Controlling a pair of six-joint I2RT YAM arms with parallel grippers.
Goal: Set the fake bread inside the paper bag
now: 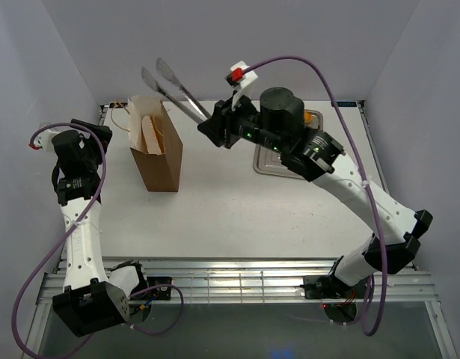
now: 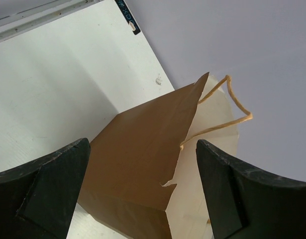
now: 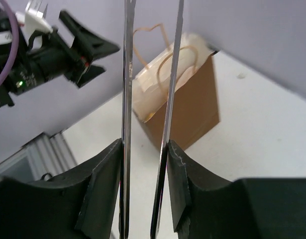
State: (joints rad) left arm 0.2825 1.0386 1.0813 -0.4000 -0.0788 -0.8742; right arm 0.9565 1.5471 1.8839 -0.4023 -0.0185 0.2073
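Note:
The brown paper bag [image 1: 156,153] stands upright at the back left, its mouth open and a tear in its rim [image 2: 172,181]. My left gripper [image 1: 102,133] hangs open just left of the bag, with nothing between its fingers [image 2: 143,149]. My right gripper [image 1: 211,127] is shut on the handle end of silver tongs [image 1: 173,86]. Both tong arms press against its fingers [image 3: 144,144]. The tong tips stand spread and empty above the bag's mouth [image 3: 185,99]. Of the fake bread a pale piece shows inside the bag, and a golden patch [image 1: 310,117] behind the right arm.
A flat steel tray [image 1: 268,163] lies at the back centre, mostly covered by the right arm. Grey walls close in the table on three sides. A ribbed metal rail [image 1: 230,280] runs along the near edge.

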